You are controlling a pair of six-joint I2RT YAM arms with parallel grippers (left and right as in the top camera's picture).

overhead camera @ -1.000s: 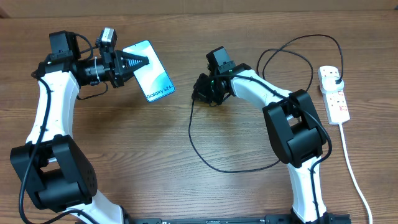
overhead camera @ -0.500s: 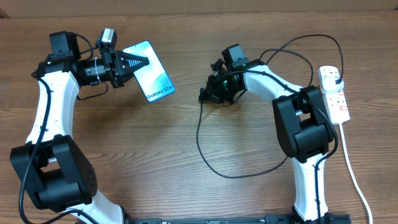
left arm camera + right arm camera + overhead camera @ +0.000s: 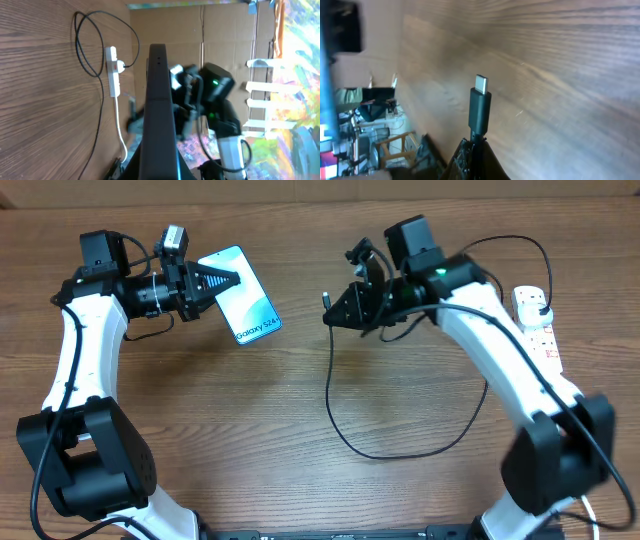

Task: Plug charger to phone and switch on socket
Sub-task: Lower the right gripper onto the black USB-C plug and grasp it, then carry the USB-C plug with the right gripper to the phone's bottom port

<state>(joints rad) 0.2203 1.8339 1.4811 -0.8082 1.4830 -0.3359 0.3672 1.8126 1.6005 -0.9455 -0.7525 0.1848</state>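
My left gripper is shut on the phone, holding it above the table at the far left, blue screen up with "Galaxy S24+" text. In the left wrist view the phone shows edge-on between the jaws. My right gripper is shut on the charger's connector, lifted off the table, tip pointing to the back, with a gap between it and the phone. In the right wrist view the connector sticks up from the shut jaws, metal tip bare. The black cable loops down and back to the plug in the socket.
The white power strip lies at the far right table edge, its thick white cord running down to the front. It also shows in the left wrist view. Cardboard walls stand behind the table.
My right arm has risen and swung right, lifting the connector off the table and dragging the cable loop along. The left arm and the phone have not moved.
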